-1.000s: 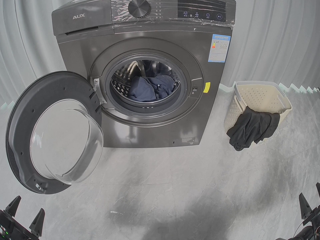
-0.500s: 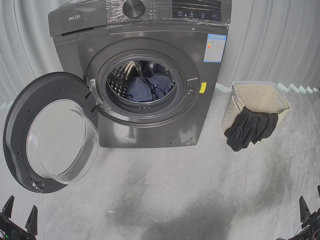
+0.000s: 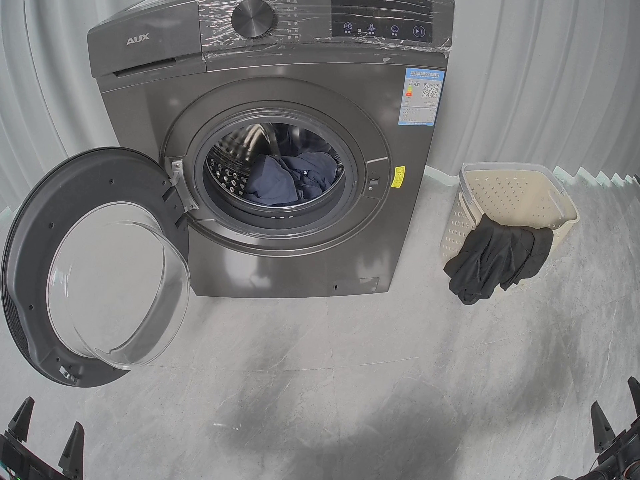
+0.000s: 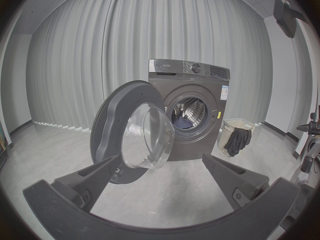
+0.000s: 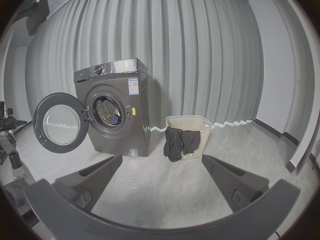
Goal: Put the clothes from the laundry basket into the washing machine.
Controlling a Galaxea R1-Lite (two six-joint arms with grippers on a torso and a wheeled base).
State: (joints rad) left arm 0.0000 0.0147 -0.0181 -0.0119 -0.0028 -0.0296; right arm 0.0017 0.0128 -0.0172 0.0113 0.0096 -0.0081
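Roughly halfway, by the look of it.

Head view: finds blue clothes (image 3: 283, 178) already lying in the drum of the washing machine (image 3: 280, 275) at centre frame. Leaves one dark garment (image 3: 497, 261) to move, draped over the front rim of the laundry basket (image 3: 513, 167) at right. Shows the round door (image 3: 40, 248) swung wide at left, its rim jutting into the approach. Catches the left gripper (image 3: 48, 428) at the lower left corner and the right gripper (image 3: 615, 408) at the lower right, both spread open, empty, well apart from the basket.

Left wrist view: looks between parted, empty fingers at the door, with the machine behind it.

Right wrist view: faces the garment across bare floor (image 5: 160, 184), fingers parted. Offers open room up to the basket; calls for minding the machine's corner near it.
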